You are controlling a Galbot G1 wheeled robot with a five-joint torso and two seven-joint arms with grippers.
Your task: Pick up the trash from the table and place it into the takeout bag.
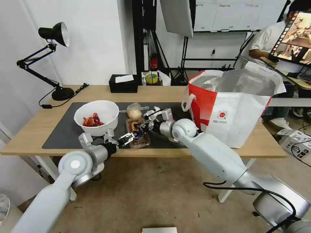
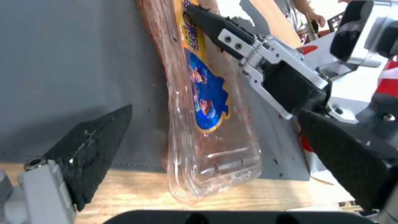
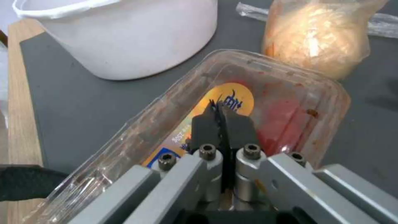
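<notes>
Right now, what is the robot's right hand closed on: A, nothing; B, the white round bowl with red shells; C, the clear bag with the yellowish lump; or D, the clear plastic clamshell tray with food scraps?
D: the right hand is pinched shut on the clear plastic clamshell tray.

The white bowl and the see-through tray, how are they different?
The white bowl is round, deep and solid white; the clear tray is long, flat and see-through, with a colourful sticker. The bowl holds red shells; the tray has reddish smears. The bowl stands free, while the right end effector is shut on the tray and the left end effector is open around its end. Both rest on the dark mat.
</notes>
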